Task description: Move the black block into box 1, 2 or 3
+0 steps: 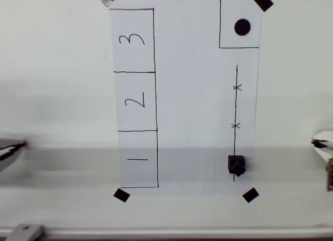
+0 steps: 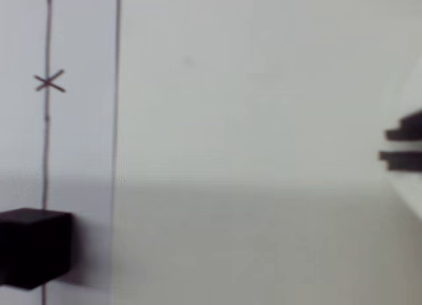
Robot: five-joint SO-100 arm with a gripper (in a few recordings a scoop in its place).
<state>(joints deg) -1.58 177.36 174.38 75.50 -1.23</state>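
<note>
The black block sits on the white paper sheet near its lower right corner in the overhead view, on the bottom end of the pen line that carries two small crosses. Box 1 lies across the sheet at its lower left corner, well apart from the block, with box 2 and box 3 stacked above it along the left edge.

In my wrist view the block shows at the lower left corner, on the same line, with a cross above it. Dark bars at the right edge of that view may be part of my pincer, which is pressed together. It holds nothing that I can see.

I judge the block to be a small, rigid, light cube with matte faces, so it should neither crush nor slip much. The best hold looks like two opposite side faces, taken squarely and low, so it cannot twist out at a corner. Being so light, it may skid if one finger touches first.
</note>
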